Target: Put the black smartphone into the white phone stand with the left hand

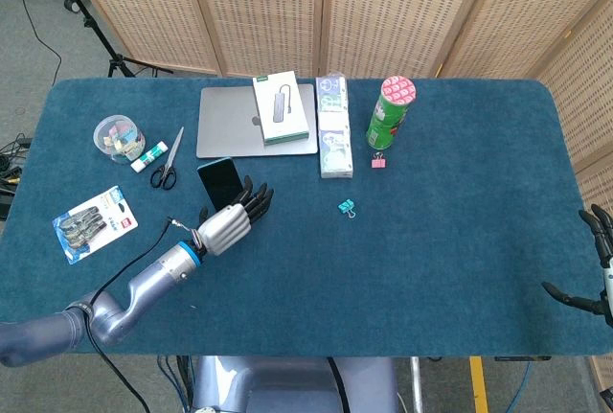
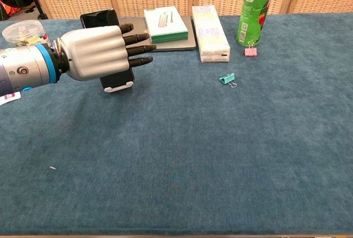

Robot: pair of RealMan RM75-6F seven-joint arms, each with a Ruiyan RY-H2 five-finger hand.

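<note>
With the black phone [image 1: 219,181] propped upright in the white stand [image 2: 117,88], placement looks done; left hand [image 1: 233,220], fingers extended and empty, only needs to clear.

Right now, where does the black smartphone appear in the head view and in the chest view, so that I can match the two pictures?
Head view: the black smartphone stands left of centre, just beyond the left hand, in front of the laptop.
Chest view: it is at the upper left, mostly hidden behind the left hand.
Shared landmark: the green can, far to the right of the phone in both views.
</note>
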